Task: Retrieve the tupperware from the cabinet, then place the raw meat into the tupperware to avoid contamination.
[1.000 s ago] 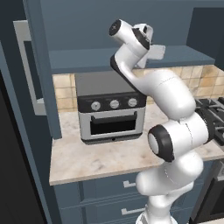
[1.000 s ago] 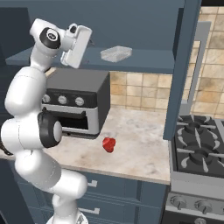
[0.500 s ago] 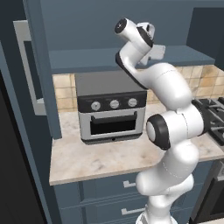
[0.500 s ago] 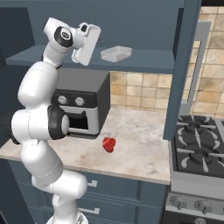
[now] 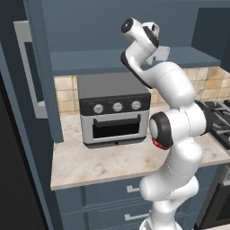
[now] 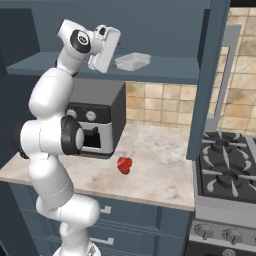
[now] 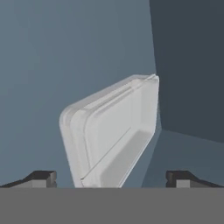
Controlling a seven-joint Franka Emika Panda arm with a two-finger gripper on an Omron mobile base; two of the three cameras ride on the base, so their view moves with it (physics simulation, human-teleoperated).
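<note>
The hand (image 6: pixel 111 50), jaws seemingly apart, sits just left of the tupperware (image 6: pixel 133 60) on the cabinet (image 6: pixel 165 70) shelf.

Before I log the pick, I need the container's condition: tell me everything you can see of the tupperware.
The tupperware is a shallow, rounded-corner rectangular container of pale translucent whitish-grey plastic with a stepped rim. It lies flat on the open cabinet's shelf, above the counter. In the hand view it sits between the spread fingertips of the gripper, untouched.
</note>
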